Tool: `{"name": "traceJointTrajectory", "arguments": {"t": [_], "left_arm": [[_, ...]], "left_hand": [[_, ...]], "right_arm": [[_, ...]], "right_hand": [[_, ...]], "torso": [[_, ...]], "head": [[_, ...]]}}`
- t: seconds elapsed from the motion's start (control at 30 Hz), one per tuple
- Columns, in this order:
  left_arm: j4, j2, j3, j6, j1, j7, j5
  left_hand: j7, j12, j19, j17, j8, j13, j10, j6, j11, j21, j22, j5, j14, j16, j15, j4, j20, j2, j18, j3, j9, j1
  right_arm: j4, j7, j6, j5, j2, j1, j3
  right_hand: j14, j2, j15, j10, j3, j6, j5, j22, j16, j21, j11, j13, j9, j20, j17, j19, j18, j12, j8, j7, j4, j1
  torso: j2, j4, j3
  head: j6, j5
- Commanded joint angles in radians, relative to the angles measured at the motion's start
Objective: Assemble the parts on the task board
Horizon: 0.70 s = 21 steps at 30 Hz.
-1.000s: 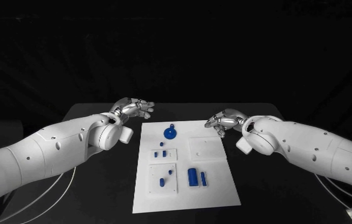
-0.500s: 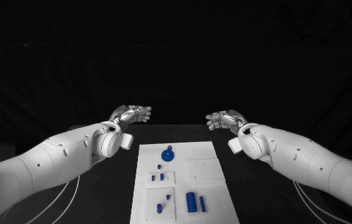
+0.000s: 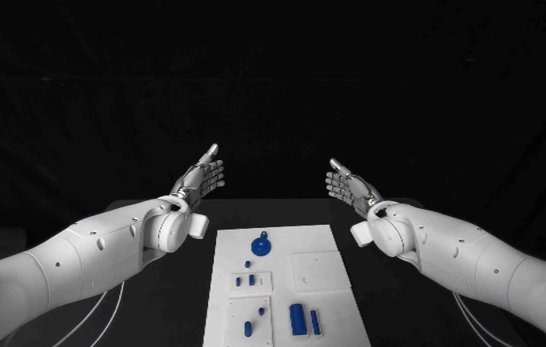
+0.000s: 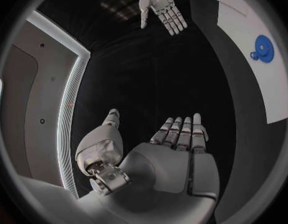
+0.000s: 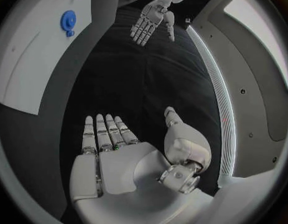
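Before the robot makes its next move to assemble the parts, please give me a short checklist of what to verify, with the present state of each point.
1. Left hand holds nothing, fingers straight: ok.
2. Right hand holds nothing, fingers straight: ok.
3. Both hands are off the task board, raised beyond its far edge: ok.
4. Round blue part lies free on the board's far end, nothing covering it: ok.
5. Two long blue parts at the near end are within view: ok; whether they stand in holes or lie loose: cannot tell.
6. Any part already seated in its final place: cannot tell.
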Motion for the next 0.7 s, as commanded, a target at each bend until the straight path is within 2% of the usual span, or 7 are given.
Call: {"name": "traceJointTrajectory", "arguments": {"t": [0.03,0.13,0.17,0.33,0.4,0.57,0.7], "left_arm": [[0.060,-0.014,0.009,-0.094,-0.014,0.042,0.017],[0.133,-0.037,0.019,-0.165,-0.035,0.068,0.028],[0.176,-0.050,0.025,-0.208,-0.048,0.083,0.035],[0.327,-0.096,0.047,-0.355,-0.092,0.137,0.059],[0.389,-0.115,0.056,-0.415,-0.110,0.159,0.069],[0.482,-0.143,0.069,-0.505,-0.137,0.192,0.084],[0.512,-0.152,0.074,-0.534,-0.145,0.203,0.089]], "left_hand": [[-0.043,-0.020,-0.135,-0.082,-0.063,-0.018,-0.224,-0.174,-0.039,-0.088,-0.814,-0.014,-0.165,-0.115,-0.045,0.059,-0.018,0.033,-0.015,-0.111,-0.119,-0.240],[-0.043,-0.020,-0.135,-0.082,-0.063,-0.018,-0.224,-0.174,-0.039,-0.088,-0.814,-0.014,-0.165,-0.115,-0.045,0.059,-0.018,0.033,-0.015,-0.111,-0.119,-0.240],[-0.043,-0.020,-0.135,-0.082,-0.063,-0.018,-0.224,-0.174,-0.039,-0.088,-0.814,-0.014,-0.165,-0.115,-0.045,0.059,-0.018,0.033,-0.015,-0.111,-0.119,-0.240],[-0.043,-0.020,-0.135,-0.082,-0.063,-0.018,-0.224,-0.174,-0.039,-0.088,-0.814,-0.014,-0.165,-0.115,-0.045,0.059,-0.018,0.033,-0.015,-0.111,-0.119,-0.240],[-0.043,-0.020,-0.135,-0.082,-0.063,-0.018,-0.224,-0.174,-0.039,-0.088,-0.814,-0.014,-0.165,-0.115,-0.045,0.059,-0.018,0.033,-0.015,-0.111,-0.119,-0.240],[-0.043,-0.020,-0.135,-0.082,-0.063,-0.018,-0.224,-0.174,-0.039,-0.088,-0.814,-0.014,-0.165,-0.115,-0.045,0.059,-0.018,0.033,-0.015,-0.111,-0.119,-0.240],[-0.043,-0.020,-0.135,-0.082,-0.063,-0.018,-0.224,-0.174,-0.039,-0.088,-0.814,-0.014,-0.165,-0.115,-0.045,0.059,-0.018,0.033,-0.015,-0.111,-0.119,-0.240]], "right_arm": [[0.061,0.046,-0.081,0.043,-0.019,-0.003,-0.004],[0.134,0.075,-0.145,0.077,-0.046,-0.007,-0.010],[0.177,0.093,-0.183,0.098,-0.061,-0.009,-0.014],[0.333,0.155,-0.318,0.170,-0.117,-0.018,-0.027],[0.411,0.186,-0.387,0.206,-0.145,-0.022,-0.034],[0.555,0.244,-0.513,0.273,-0.197,-0.030,-0.046],[0.623,0.271,-0.572,0.305,-0.221,-0.033,-0.052]], "right_hand": [[-0.220,0.018,-0.039,-0.239,-0.131,-0.207,-0.052,-0.258,-0.094,-0.079,-0.041,-0.064,-0.156,-0.053,-0.141,-0.160,-0.051,-0.071,-0.039,-0.046,0.075,-0.228],[-0.220,0.018,-0.039,-0.239,-0.131,-0.207,-0.052,-0.258,-0.094,-0.079,-0.041,-0.064,-0.156,-0.053,-0.141,-0.160,-0.051,-0.071,-0.039,-0.046,0.075,-0.228],[-0.220,0.018,-0.039,-0.239,-0.131,-0.207,-0.052,-0.258,-0.094,-0.079,-0.041,-0.064,-0.156,-0.053,-0.141,-0.160,-0.051,-0.071,-0.039,-0.046,0.075,-0.228],[-0.220,0.018,-0.039,-0.239,-0.131,-0.207,-0.052,-0.258,-0.094,-0.079,-0.041,-0.064,-0.156,-0.053,-0.141,-0.160,-0.051,-0.071,-0.039,-0.046,0.075,-0.228],[-0.220,0.018,-0.039,-0.239,-0.131,-0.207,-0.052,-0.258,-0.094,-0.079,-0.041,-0.064,-0.156,-0.053,-0.141,-0.160,-0.051,-0.071,-0.039,-0.046,0.075,-0.228],[-0.220,0.018,-0.039,-0.239,-0.131,-0.207,-0.052,-0.258,-0.094,-0.079,-0.041,-0.064,-0.156,-0.053,-0.141,-0.160,-0.051,-0.071,-0.039,-0.046,0.075,-0.228],[-0.220,0.018,-0.039,-0.239,-0.131,-0.207,-0.052,-0.258,-0.094,-0.079,-0.041,-0.064,-0.156,-0.053,-0.141,-0.160,-0.051,-0.071,-0.039,-0.046,0.075,-0.228]], "torso": [[-0.029,0.0069,0.0132],[-0.037,0.0089,0.0172],[-0.039,0.0093,0.0180],[-0.039,0.0093,0.0180],[-0.039,0.0093,0.0180],[-0.039,0.0093,0.0180],[-0.039,0.0093,0.0180]], "head": [[-0.029,0.004],[-0.040,0.006],[-0.041,0.006],[-0.042,0.006],[-0.042,0.006],[-0.042,0.006],[-0.042,0.006]]}}
